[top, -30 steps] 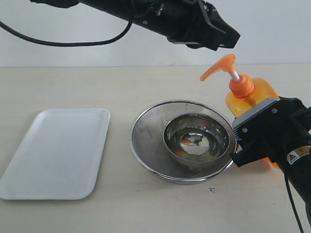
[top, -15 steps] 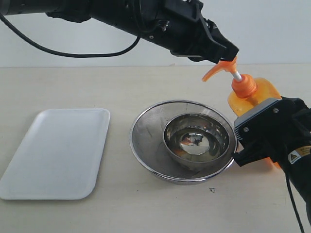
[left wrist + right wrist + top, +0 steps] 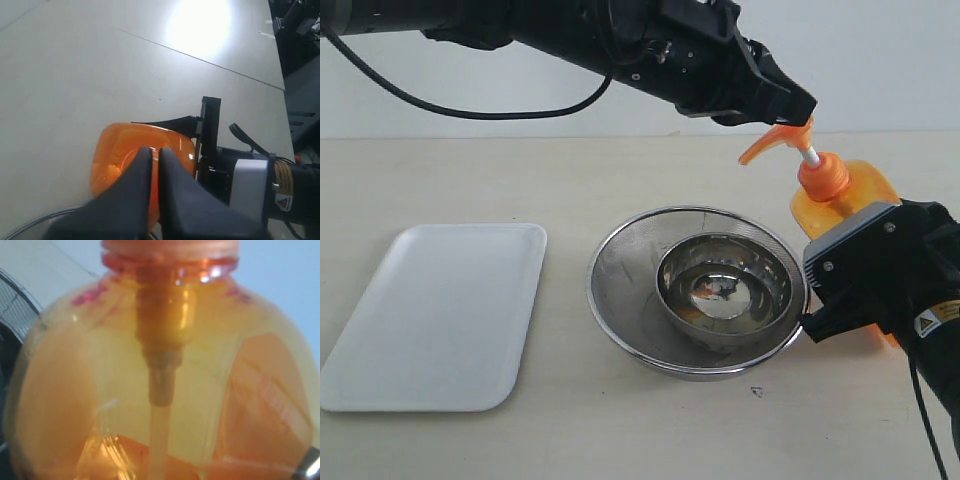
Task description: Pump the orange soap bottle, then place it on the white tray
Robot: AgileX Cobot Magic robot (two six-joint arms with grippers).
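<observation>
Exterior view: my left gripper (image 3: pixel 799 106), fingers shut, sits on the pump head (image 3: pixel 775 140), my right gripper (image 3: pixel 850 290) clamps the orange soap bottle (image 3: pixel 860 195); next I should press straight down.

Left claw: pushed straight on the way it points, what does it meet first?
The pump head of the orange soap bottle; the shut left claw seems to touch its top, though contact is unclear.

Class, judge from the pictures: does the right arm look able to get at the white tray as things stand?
Probably not directly. The right gripper holds the bottle at the far right, the strainer stands between it and the tray, and the left gripper sits on the pump.
</observation>
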